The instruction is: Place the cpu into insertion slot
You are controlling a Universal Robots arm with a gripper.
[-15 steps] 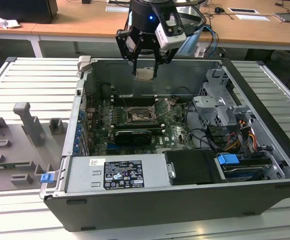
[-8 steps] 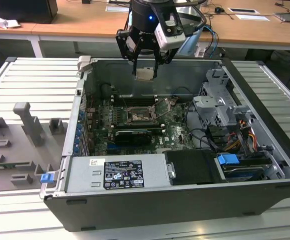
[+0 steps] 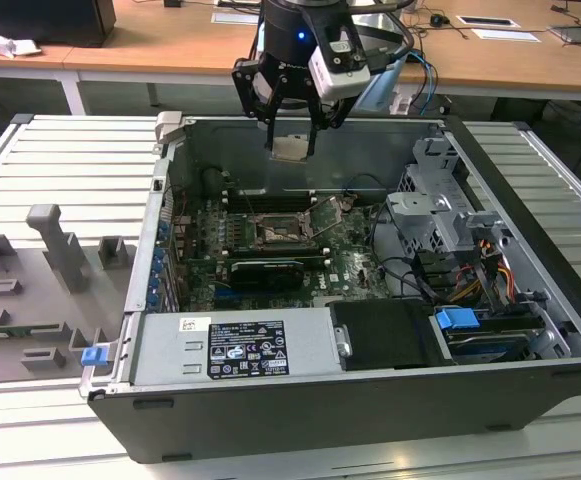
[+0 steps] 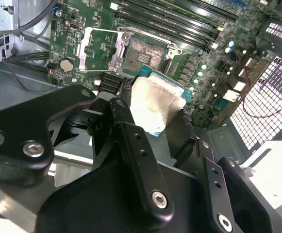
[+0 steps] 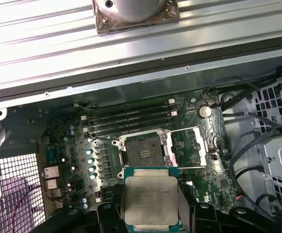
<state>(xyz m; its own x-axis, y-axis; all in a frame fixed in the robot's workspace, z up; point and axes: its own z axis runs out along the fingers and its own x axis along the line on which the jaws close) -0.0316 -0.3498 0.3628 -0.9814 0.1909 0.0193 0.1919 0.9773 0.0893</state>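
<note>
- The gripper (image 3: 291,140) is hanging over the open computer case (image 3: 270,430), which is sitting on the ribbed metal surface (image 3: 60,170).
- Its fingers (image 4: 131,138) are pinching the cpu (image 5: 150,199) by two opposite edges, set wide to the chip's width, with the pale metal face showing in both wrist views.
- The cpu is riding in the air, well above the motherboard (image 3: 355,265) and touching nothing but the fingers.
- The insertion slot (image 5: 143,150) is lying open below with its dark socket bare. Its shiny frame (image 5: 199,145) is swung aside, and the long memory slots (image 5: 126,119) are running just beside it.
- In the first wrist view the chip is sitting off to one side of the slot, not over it, so the placing is not yet done.
- The chip is looking light, thin and stiff, and its smooth metal is probably slippery. The contacts underneath and the socket's pins are likely fragile, so an edge hold like this one is seeming right.
</note>
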